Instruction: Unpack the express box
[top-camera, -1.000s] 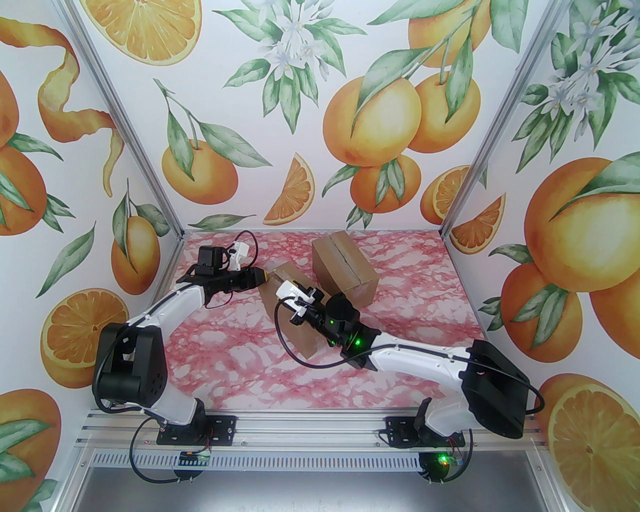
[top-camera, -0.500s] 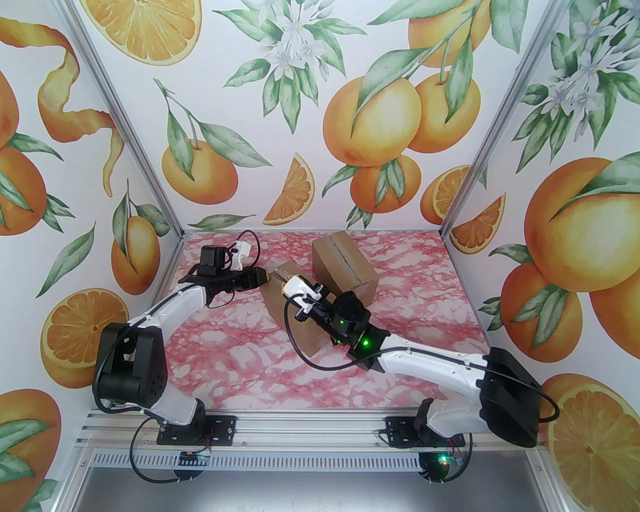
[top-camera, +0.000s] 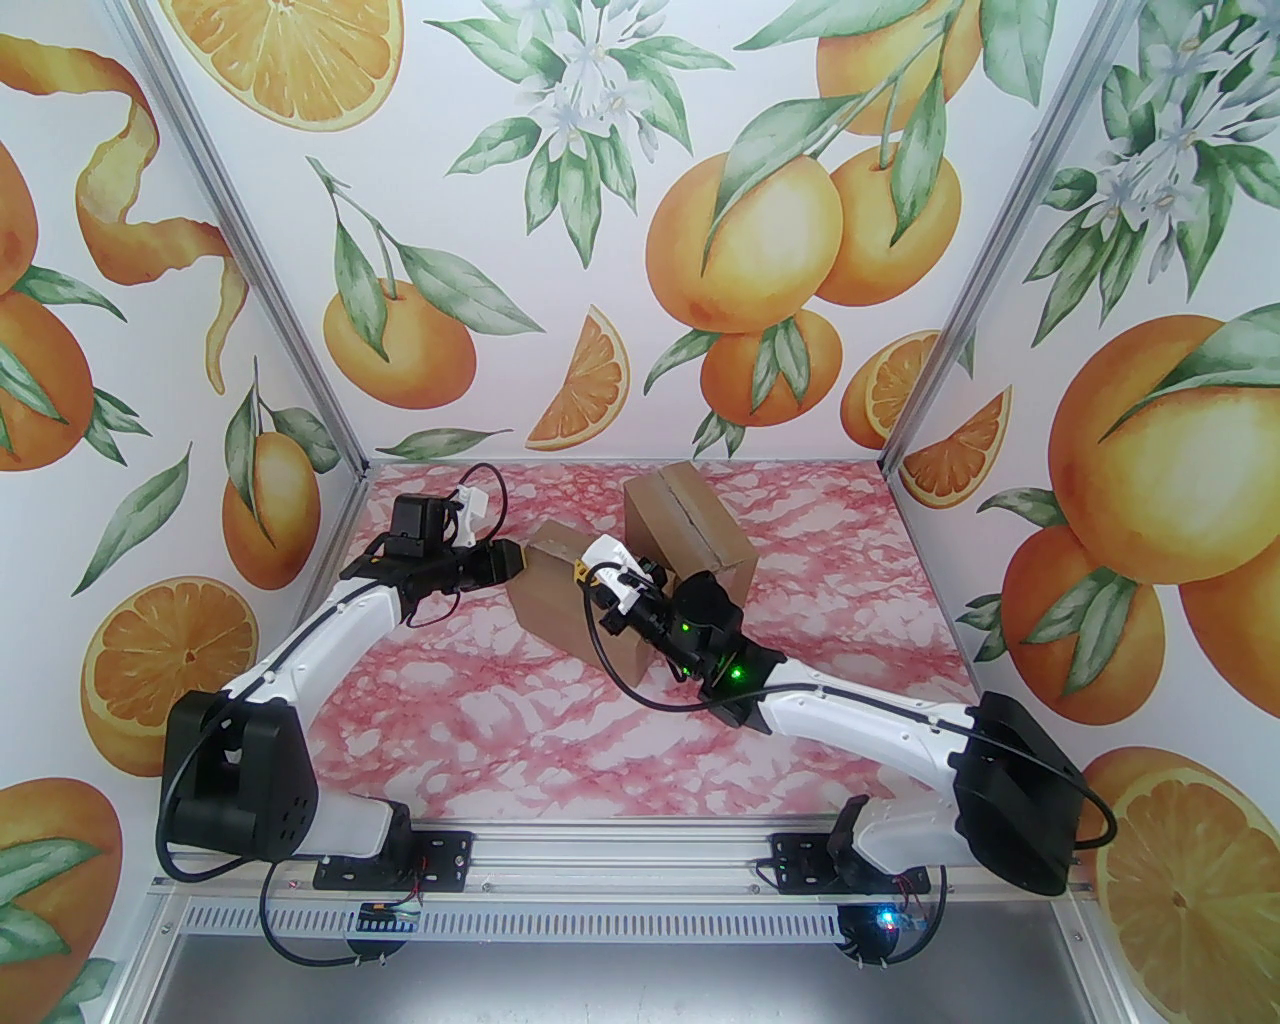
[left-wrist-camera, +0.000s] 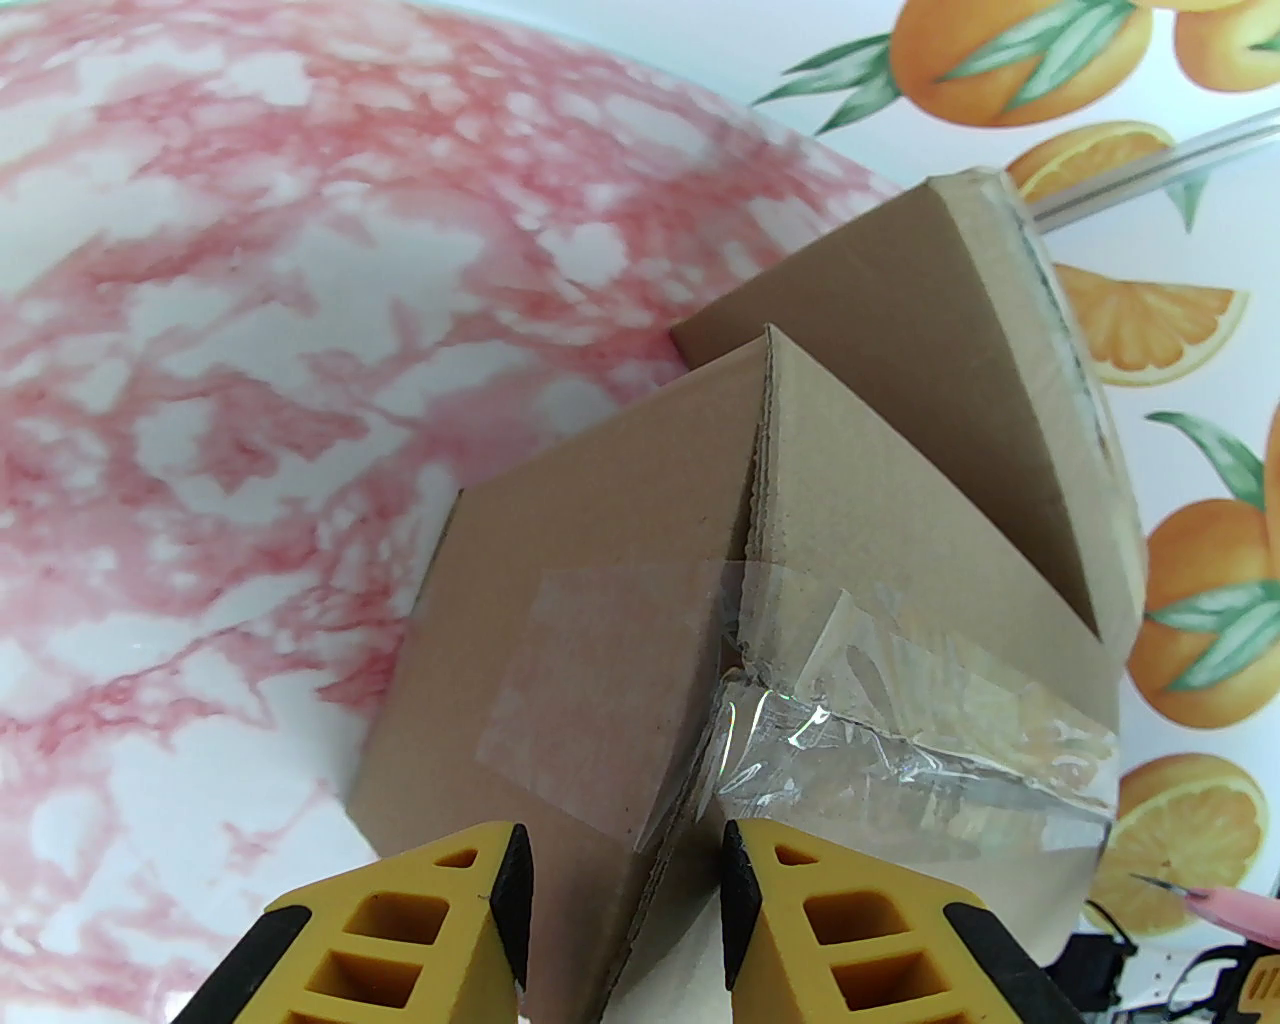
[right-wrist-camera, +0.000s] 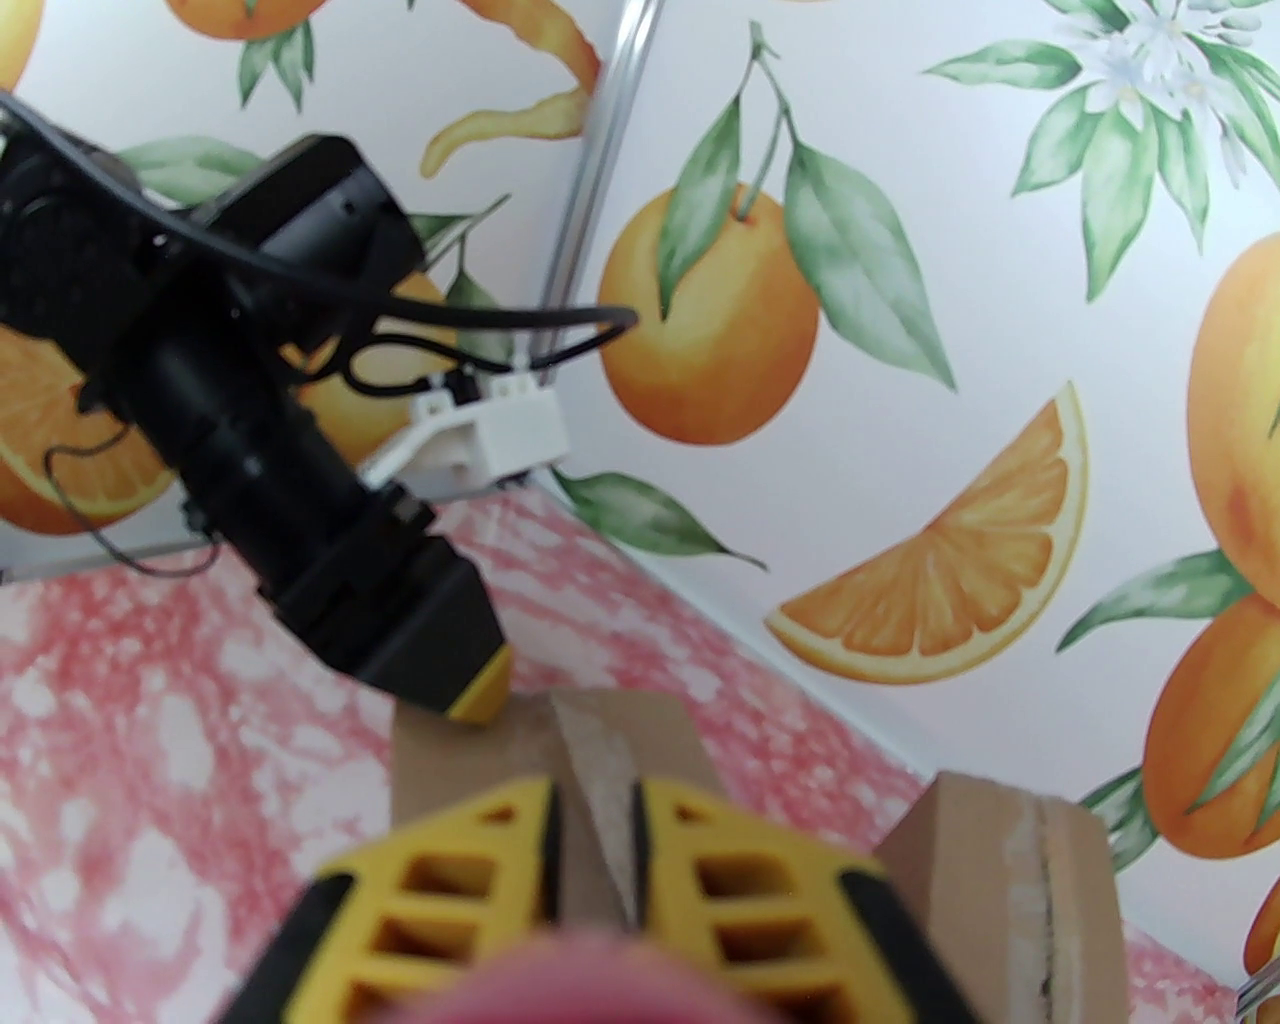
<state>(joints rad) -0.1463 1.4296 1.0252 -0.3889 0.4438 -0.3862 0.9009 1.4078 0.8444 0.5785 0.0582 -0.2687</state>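
A robot test booth, more lab than home. Walls (top-camera: 600, 200) papered with oranges and blossom meet at aluminium posts (top-camera: 257, 250) around a pink marbled bench (top-camera: 480, 720). At 6 o'clock an aluminium rail (top-camera: 620, 860) carries the bolted left arm (top-camera: 330, 630) and right arm (top-camera: 860, 715).

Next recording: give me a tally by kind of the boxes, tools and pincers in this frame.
Cardboard boxes: 2
Pincers: 2
Pink cutter: 1
Total: 5
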